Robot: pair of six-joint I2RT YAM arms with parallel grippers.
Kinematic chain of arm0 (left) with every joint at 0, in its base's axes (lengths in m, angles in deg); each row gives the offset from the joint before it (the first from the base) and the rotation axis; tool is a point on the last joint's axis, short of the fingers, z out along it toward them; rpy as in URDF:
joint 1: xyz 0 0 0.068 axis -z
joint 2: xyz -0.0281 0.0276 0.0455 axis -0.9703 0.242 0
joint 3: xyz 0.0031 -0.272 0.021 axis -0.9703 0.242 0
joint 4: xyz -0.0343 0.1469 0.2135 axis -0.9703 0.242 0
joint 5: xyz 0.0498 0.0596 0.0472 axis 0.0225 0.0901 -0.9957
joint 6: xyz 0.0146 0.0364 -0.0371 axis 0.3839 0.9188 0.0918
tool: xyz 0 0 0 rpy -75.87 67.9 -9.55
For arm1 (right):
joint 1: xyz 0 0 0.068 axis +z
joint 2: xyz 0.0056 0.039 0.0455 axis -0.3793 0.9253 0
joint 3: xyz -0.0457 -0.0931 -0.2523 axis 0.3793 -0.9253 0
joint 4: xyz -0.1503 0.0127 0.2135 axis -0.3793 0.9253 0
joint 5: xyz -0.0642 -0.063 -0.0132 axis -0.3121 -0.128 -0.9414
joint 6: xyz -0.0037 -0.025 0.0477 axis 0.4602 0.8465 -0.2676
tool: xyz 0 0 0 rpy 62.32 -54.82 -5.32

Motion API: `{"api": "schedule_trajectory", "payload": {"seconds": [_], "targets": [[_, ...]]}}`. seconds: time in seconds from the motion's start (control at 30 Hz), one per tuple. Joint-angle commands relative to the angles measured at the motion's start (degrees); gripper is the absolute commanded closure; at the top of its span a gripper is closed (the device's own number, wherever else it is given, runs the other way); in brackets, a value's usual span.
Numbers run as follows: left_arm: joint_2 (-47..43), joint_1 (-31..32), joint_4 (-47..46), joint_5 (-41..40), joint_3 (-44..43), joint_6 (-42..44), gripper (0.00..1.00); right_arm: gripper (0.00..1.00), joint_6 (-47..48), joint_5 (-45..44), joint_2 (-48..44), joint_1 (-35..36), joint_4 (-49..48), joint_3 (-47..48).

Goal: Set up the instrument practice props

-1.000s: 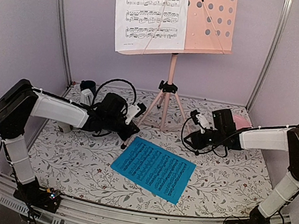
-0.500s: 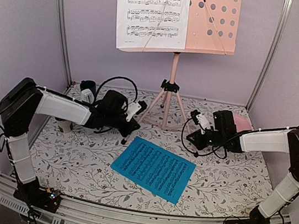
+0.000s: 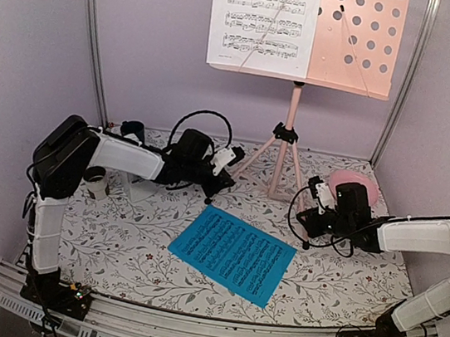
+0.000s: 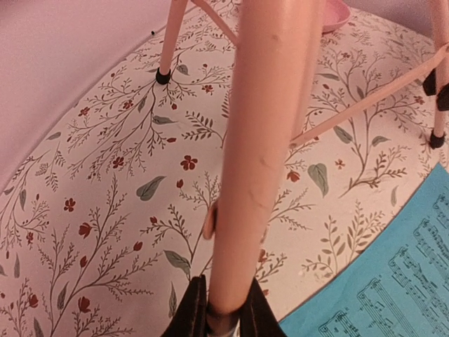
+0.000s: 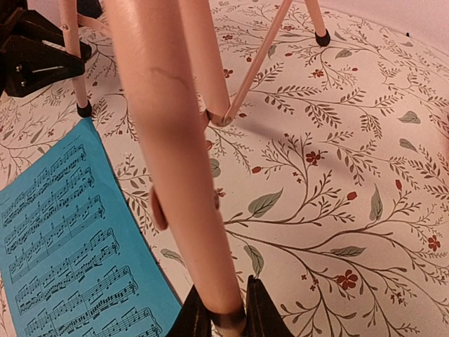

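My left gripper (image 4: 223,317) was pinched on one leg of the pink tripod music stand (image 3: 291,115). My right gripper (image 5: 224,319) was pinched on another leg. In the top view each held leg sloped from the hub outward and down to its gripper. The stand stood at the back of the floral-patterned table (image 3: 115,237), right of centre. Its perforated desk (image 3: 362,28) carried the white sheet of printed music (image 3: 263,19). The bright blue sheet of printed music (image 3: 231,253) lay flat in front of the feet, between both arms, with neither clearly nearer. I judged that shifting the stand required both arms to move together.
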Motion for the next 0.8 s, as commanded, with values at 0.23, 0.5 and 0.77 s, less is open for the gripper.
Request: {"api": "schedule_trajectory", "payload": {"seconds": [0.23,0.5,0.77], "targets": [[-5.26,-2.79,1.36,-4.19,3.04,-9.92,0.65,0.84,-10.17,2.34,-7.78,1.09,1.79,-1.58],[-17.39,-2.66,1.1,-5.12,12.39,-15.2,0.38,0.35,-11.06,1.49,-13.82,1.12,7.27,1.33],[-34.76,-1.37,-5.22,-5.97,34.83,-33.48,0.35,0.35,-11.04,7.81,-17.47,2.03,12.71,3.34]]}}
